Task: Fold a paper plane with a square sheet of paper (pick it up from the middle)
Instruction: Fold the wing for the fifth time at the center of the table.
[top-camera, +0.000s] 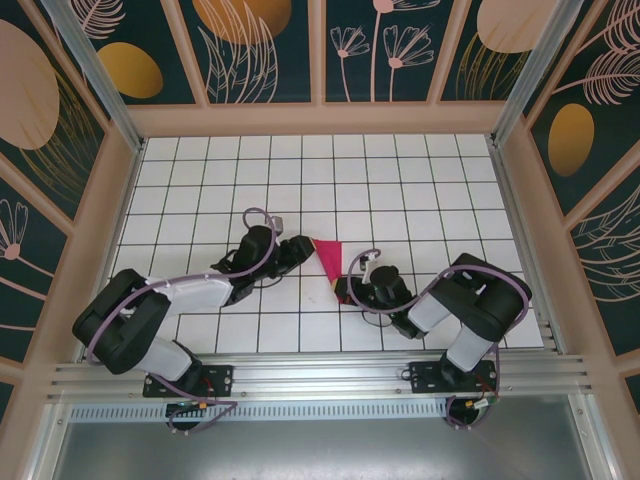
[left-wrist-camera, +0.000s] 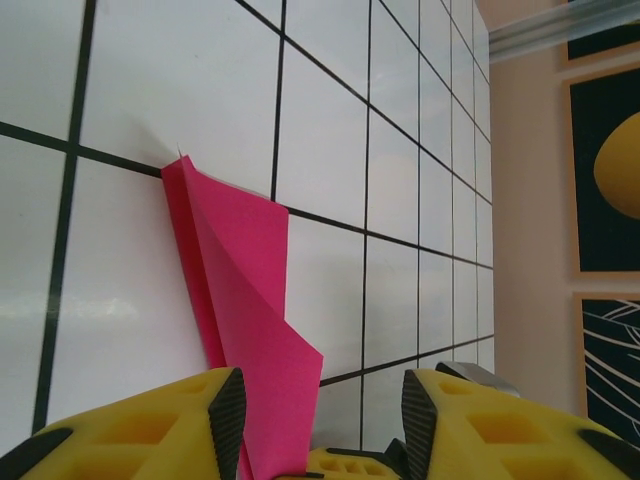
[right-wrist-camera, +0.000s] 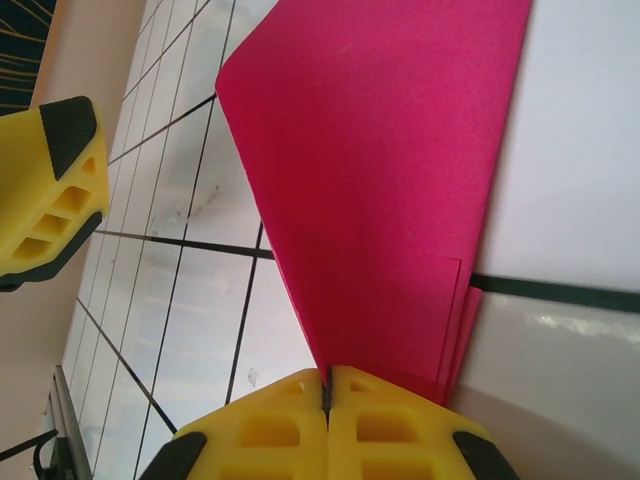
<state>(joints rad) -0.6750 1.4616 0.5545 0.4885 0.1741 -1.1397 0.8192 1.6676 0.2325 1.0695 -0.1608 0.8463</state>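
The pink sheet of paper (top-camera: 330, 262) is folded into a layered, pointed wedge, wide at the far end and narrow at the near end. It lies mid-table. My right gripper (top-camera: 347, 293) is shut on the narrow end; in the right wrist view the paper (right-wrist-camera: 380, 180) fans out from the closed gripper (right-wrist-camera: 327, 378). My left gripper (top-camera: 303, 245) is at the wide end. In the left wrist view it (left-wrist-camera: 322, 385) is open, and a raised flap of the paper (left-wrist-camera: 245, 290) runs in between the jaws, close to the left finger (left-wrist-camera: 230, 400).
The white grid table (top-camera: 420, 190) stretches behind and to both sides of the paper. Wooden walls (top-camera: 320, 118) and aluminium posts enclose it. One yellow finger of the left gripper (right-wrist-camera: 55, 180) shows in the right wrist view, near the paper's wide end.
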